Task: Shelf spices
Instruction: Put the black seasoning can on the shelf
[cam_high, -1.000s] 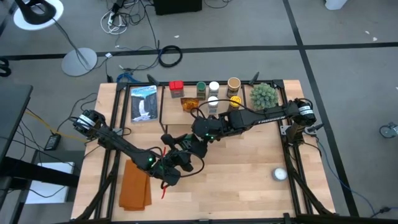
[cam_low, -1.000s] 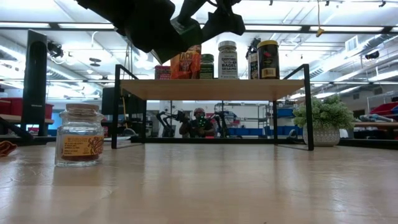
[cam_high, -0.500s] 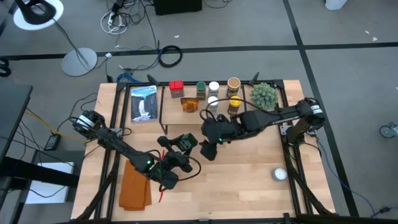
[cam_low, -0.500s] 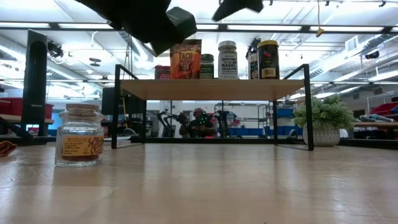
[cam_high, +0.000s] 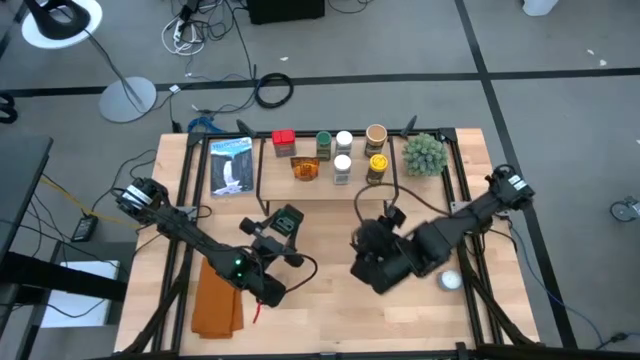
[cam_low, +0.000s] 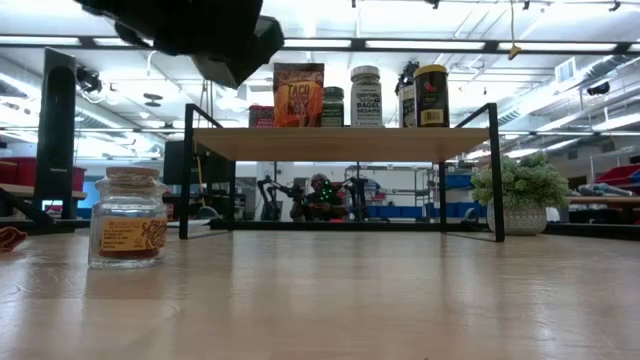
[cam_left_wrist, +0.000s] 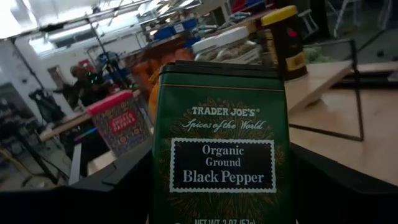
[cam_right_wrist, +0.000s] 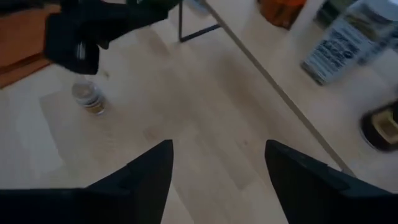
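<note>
My left wrist camera shows what the overhead cannot: the left gripper (cam_high: 283, 222) clamps a green black pepper tin (cam_left_wrist: 221, 149), raised over the bench (cam_high: 330, 300) in front of the shelf (cam_low: 340, 143). From table level I see a glass jar (cam_low: 127, 217) standing alone, left of the shelf legs. My right gripper (cam_right_wrist: 217, 165) hangs spread and empty near the white round object (cam_high: 449, 281).

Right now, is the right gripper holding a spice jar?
No. In its own wrist view the right gripper stands open over bare table, with nothing between its fingers.
</note>
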